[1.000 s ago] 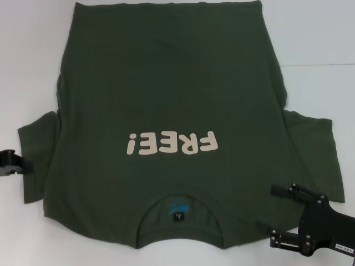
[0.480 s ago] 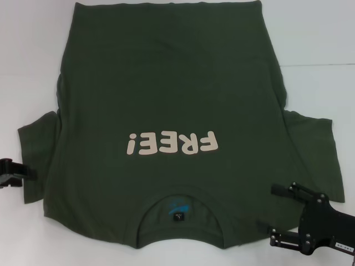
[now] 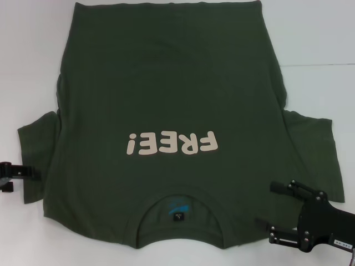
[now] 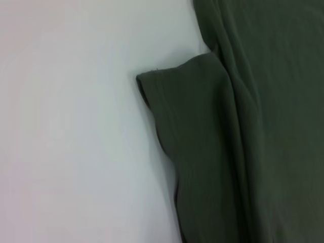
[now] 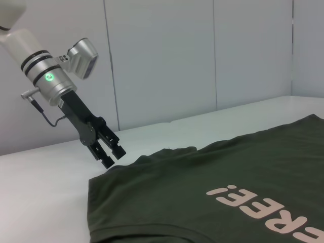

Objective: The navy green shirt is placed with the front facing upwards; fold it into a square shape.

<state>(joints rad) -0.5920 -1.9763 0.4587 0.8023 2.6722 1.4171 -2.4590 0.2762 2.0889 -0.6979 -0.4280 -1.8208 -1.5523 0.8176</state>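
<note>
The navy green shirt [image 3: 166, 94] lies flat and front up on the white table [image 3: 310, 33]. Its collar [image 3: 180, 224] is nearest me, so the white "FREE!" print [image 3: 172, 144] reads upside down. My left gripper [image 3: 19, 173] hovers at the outer edge of the shirt's left sleeve [image 3: 36, 149]. It also shows in the right wrist view [image 5: 109, 153], just above the table beside the shirt [image 5: 228, 192]. The left wrist view shows that sleeve [image 4: 192, 126] from above. My right gripper [image 3: 274, 213] is open and empty at the near right shoulder, beside the right sleeve [image 3: 316, 155].
The white table [image 4: 76, 152] extends bare around the shirt on both sides. A pale panelled wall [image 5: 202, 50] stands behind the table in the right wrist view. Nothing else lies on the table.
My left gripper has moved nearer to me along the left sleeve's outer edge. My right gripper has shifted very slightly. The shirt has not moved.
</note>
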